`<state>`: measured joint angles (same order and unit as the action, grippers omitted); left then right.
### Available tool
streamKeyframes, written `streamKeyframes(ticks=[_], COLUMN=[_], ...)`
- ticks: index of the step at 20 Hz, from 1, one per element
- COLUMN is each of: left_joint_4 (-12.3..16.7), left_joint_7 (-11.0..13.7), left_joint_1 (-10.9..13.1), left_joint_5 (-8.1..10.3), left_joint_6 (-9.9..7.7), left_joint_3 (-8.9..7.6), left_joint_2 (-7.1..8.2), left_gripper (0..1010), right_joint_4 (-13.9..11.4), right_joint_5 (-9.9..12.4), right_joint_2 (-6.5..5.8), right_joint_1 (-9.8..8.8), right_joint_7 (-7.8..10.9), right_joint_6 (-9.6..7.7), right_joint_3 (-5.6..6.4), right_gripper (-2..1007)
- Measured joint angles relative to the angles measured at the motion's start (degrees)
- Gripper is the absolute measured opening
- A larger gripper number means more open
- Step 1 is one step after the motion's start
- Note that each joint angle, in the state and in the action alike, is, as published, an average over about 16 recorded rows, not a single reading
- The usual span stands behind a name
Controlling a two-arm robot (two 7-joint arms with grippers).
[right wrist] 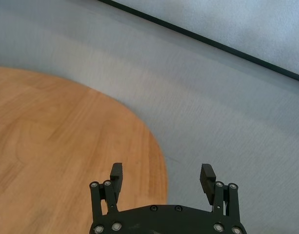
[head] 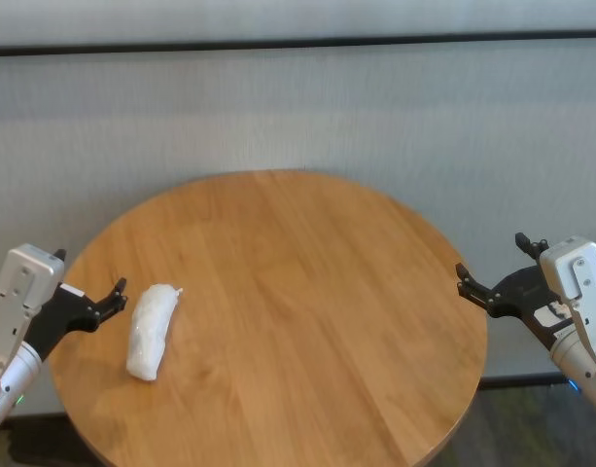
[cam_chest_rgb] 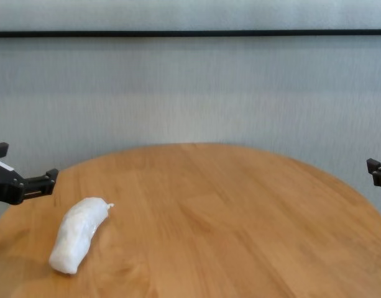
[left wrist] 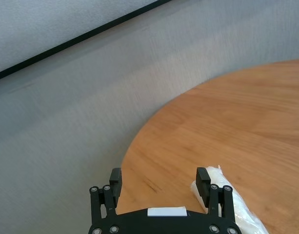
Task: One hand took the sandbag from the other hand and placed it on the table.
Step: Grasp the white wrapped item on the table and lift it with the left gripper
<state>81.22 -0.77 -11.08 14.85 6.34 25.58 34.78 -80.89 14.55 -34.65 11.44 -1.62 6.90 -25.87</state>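
Sandbag point(head: 153, 331) lies flat on the table point(head: 307, 292), lower left of frame, nothing gripping it. Left gripper point(head: 111, 299) hangs beside it, jaws released; right gripper point(head: 475, 284) parked at right edge, jaws spread, empty.

A pale grey wall point(head: 298, 107) fills the background, crossed near the top by a thin dark horizontal strip point(head: 298, 43).
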Motion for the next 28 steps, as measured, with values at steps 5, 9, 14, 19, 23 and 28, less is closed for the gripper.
streamKeyframes(ticks=[5, 9, 14, 19, 23, 28], left_joint_4=[0.86, 2.31, 4.69, 7.18, 8.50, 8.93], left_joint_7=[1.67, 4.05, 7.62, 10.47, 11.79, 11.67], left_joint_1=[0.68, 1.37, 1.92, 1.88, 1.35, 0.40], left_joint_5=[1.02, 2.73, 5.77, 8.57, 10.00, 10.17], left_joint_6=[-1.56, -4.28, -9.59, -16.03, -21.34, -26.39], left_joint_3=[-0.62, -1.35, -2.27, -2.92, -3.08, -2.96], left_joint_2=[0.37, 0.84, 1.46, 1.79, 1.60, 0.74], left_gripper=[1002, 1002, 1002, 1002, 1002, 1002], right_joint_4=[0.00, 0.00, 0.00, 0.00, 0.00, 0.00], right_joint_5=[0.00, 0.00, 0.00, 0.00, 0.00, 0.00], right_joint_2=[0.00, 0.00, 0.00, 0.00, 0.00, 0.00], right_joint_1=[0.00, 0.00, 0.00, 0.00, 0.00, 0.00], right_joint_7=[0.00, 0.00, 0.00, 0.00, 0.00, 0.00], right_joint_6=[0.00, 0.00, 0.00, 0.00, 0.00, 0.00], right_joint_3=[0.00, 0.00, 0.00, 0.00, 0.00, 0.00], right_gripper=[1001, 1001, 1001, 1001, 1001, 1001])
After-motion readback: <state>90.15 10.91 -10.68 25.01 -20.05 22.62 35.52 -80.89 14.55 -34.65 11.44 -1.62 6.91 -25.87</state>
